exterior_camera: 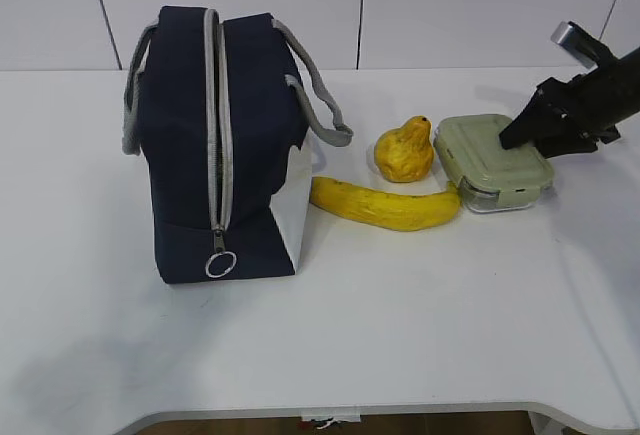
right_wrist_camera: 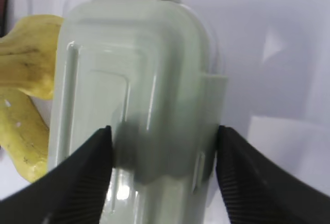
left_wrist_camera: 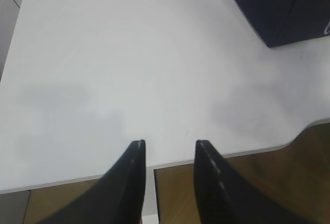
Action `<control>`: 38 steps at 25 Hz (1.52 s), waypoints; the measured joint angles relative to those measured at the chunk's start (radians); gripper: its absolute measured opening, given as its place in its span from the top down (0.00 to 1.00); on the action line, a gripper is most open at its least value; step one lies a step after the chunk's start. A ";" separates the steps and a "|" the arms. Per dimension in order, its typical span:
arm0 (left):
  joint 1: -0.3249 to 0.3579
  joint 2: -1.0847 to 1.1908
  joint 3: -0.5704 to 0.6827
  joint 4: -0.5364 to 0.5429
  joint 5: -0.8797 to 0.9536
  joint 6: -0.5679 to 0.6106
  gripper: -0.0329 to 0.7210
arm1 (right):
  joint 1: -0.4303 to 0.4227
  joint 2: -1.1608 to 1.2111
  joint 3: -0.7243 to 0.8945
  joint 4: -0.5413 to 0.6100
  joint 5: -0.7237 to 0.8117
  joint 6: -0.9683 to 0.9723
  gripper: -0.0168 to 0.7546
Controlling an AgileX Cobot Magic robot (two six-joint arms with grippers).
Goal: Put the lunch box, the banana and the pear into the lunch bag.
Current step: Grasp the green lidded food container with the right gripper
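- Exterior view: the lunch bag (exterior_camera: 215, 145) is standing upright on the left of the white surface (exterior_camera: 380, 335), and its grey zipper is looking undone all the way down to the ring pull (exterior_camera: 220, 264), so I'm judging it's already open.
- To its right the banana (exterior_camera: 385, 205) is lying flat, one end just beside the bag's white panel and the other reaching the lunch box (exterior_camera: 492, 162); the pear (exterior_camera: 404, 150) is sitting just behind the banana, so all three are lying close together within the right arm's reach.
- The right end effector (exterior_camera: 520, 133) is coming in from the right edge and hanging over the box's lid.
- Counting here: one bag, one banana, one pear, one box, and only one arm showing.
- Left wrist view: the left end effector (left_wrist_camera: 169, 154) is hovering with its fingers apart and nothing between them, over the bare near edge of the surface, with just a corner of the bag at top right. It looks parked clear of the work.
- Right wrist view: the right end effector (right_wrist_camera: 162, 139) is spread wide, one pad over the sage-green lid and the other just past its right edge, apparently lined up to pinch the box by that edge. Whether the pads are touching, I can't tell. The banana and pear are peeking in at left.
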 joint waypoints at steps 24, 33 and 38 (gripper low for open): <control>0.000 0.000 0.000 0.002 0.000 0.000 0.63 | 0.000 0.000 -0.010 -0.018 0.000 0.079 0.56; 0.000 0.000 0.000 0.002 0.000 0.000 0.63 | 0.000 -0.002 -0.010 -0.024 0.000 0.233 0.56; 0.000 0.000 0.000 0.002 0.000 0.000 0.63 | 0.000 -0.002 -0.010 -0.033 0.000 0.307 0.63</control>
